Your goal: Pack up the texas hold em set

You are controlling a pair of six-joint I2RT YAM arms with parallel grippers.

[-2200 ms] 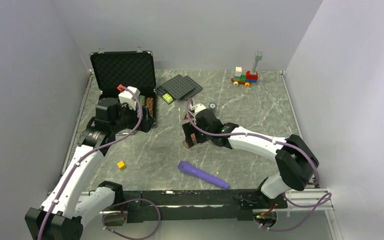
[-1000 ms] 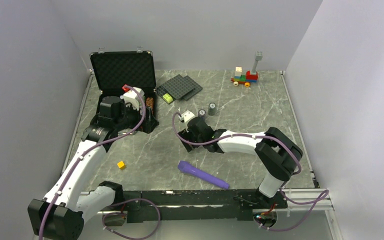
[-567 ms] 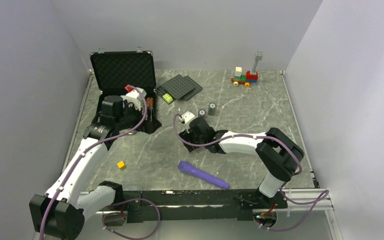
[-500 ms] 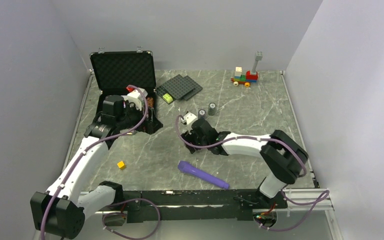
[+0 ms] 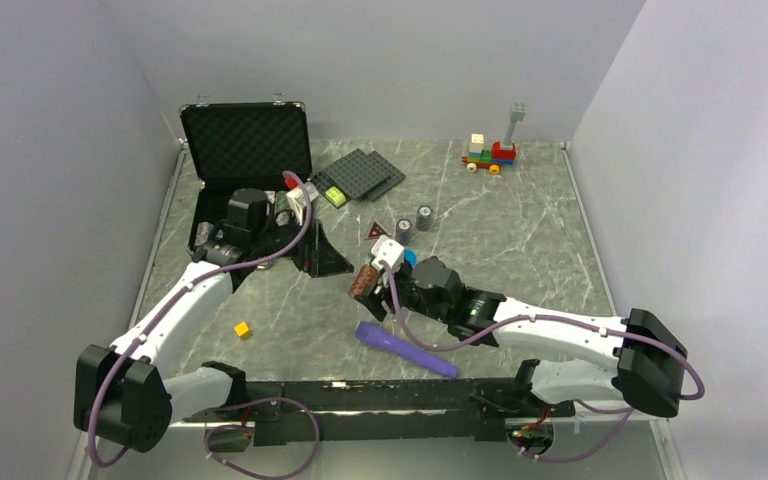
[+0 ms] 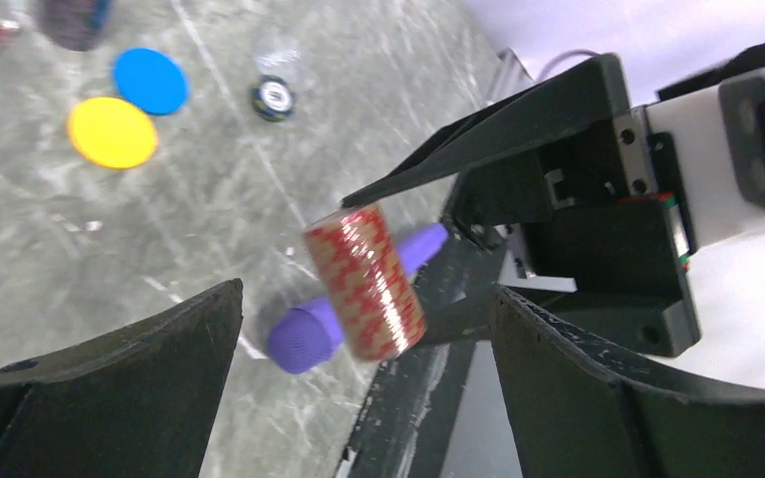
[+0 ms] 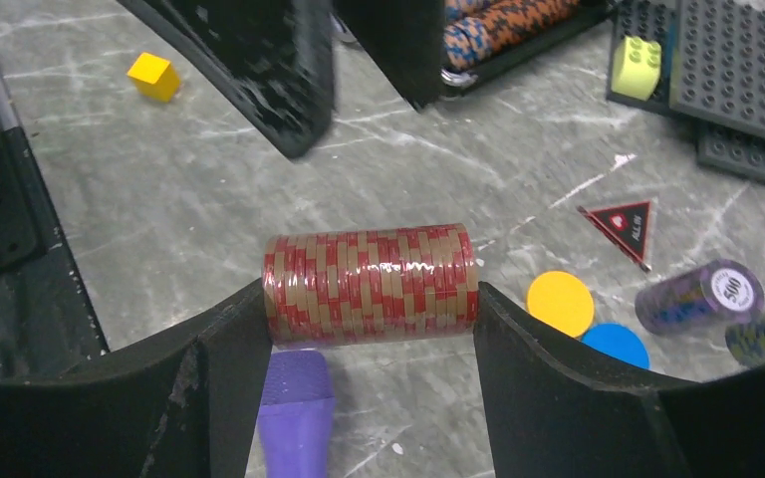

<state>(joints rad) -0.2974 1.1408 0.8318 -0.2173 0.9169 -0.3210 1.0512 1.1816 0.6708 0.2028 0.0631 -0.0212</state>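
Now that the right arm has drawn back toward the near edge: the right gripper (image 7: 369,299) has come away with the red-and-tan chip stack (image 7: 369,284), which lies level. The fingers are partly closed and press on its two flat ends.
Stack position: it looks clear of the table (image 5: 520,230), above the end of the purple cylinder (image 7: 294,408).
Left arm: it has swung off the case (image 5: 246,140) toward the middle.
Left gripper (image 6: 364,299): spread wide and holding nothing. Its fingers point at the held stack, with a gap between.
Reading: probably a hand-over, or a carry to the case. One more stack is off the table but not yet packed.
Newly uncovered: the dark red triangle (image 7: 626,223), yellow disc (image 7: 560,303) and blue disc (image 7: 615,345) lie flat on the table, near each other.
Case, lid: open, standing upright at the far left, with the foam lining showing.
Case, contents: orange-striped and blue-striped chip rows (image 7: 498,25) lie in a slot of the base. The left arm hides the rest.
Still loose: the purple chip stack (image 7: 699,295) lies just beside the discs, with another stack at the frame edge.
Cards: cannot make them out.
Left alone: the grey studded plates (image 7: 747,80) and the yellow cube (image 7: 153,76).
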